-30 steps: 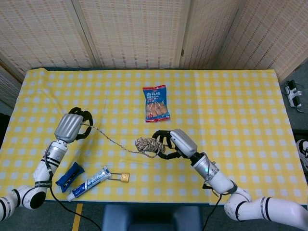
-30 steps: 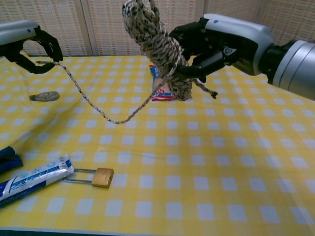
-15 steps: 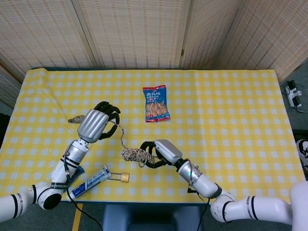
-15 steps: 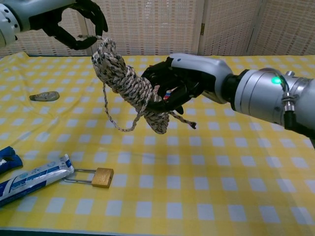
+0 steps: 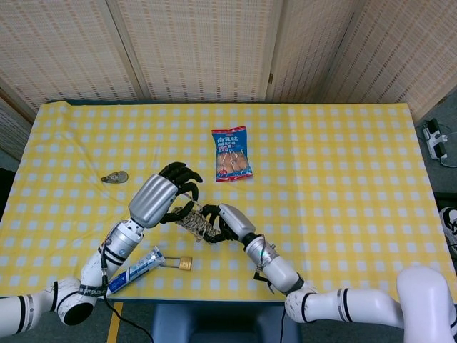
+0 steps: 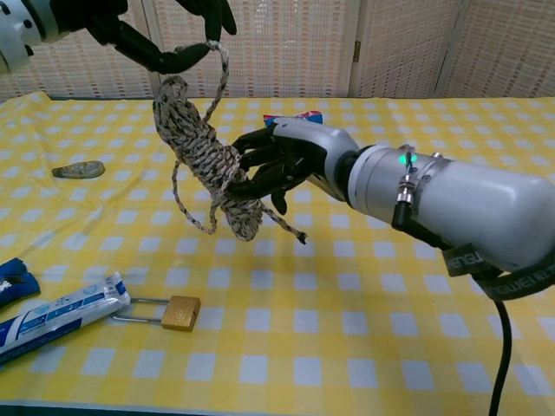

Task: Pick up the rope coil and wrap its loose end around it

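My right hand [image 6: 282, 160] [image 5: 223, 220] grips the speckled rope coil [image 6: 204, 165] [image 5: 193, 223] and holds it tilted above the table. The coil's loose end [image 6: 217, 82] loops up from the coil's top to my left hand [image 6: 165, 30] [image 5: 164, 200], which pinches it between dark fingertips just above and left of the coil. A slack loop of rope hangs below the coil, and a short frayed tail [image 6: 290, 230] sticks out at its lower right.
On the yellow checked tablecloth [image 5: 343, 164] lie a brass padlock [image 6: 178, 312] [image 5: 184, 264], a toothpaste tube [image 6: 56, 316] [image 5: 136, 270], a blue clip [image 6: 13, 286], a snack packet [image 5: 231, 153] and a small grey object [image 5: 114, 176] [image 6: 76, 169].
Both hands moved closer together. My left hand swung right over the coil's top with the loose end, so the long rope span has shortened into a loop. The coil shifted left.
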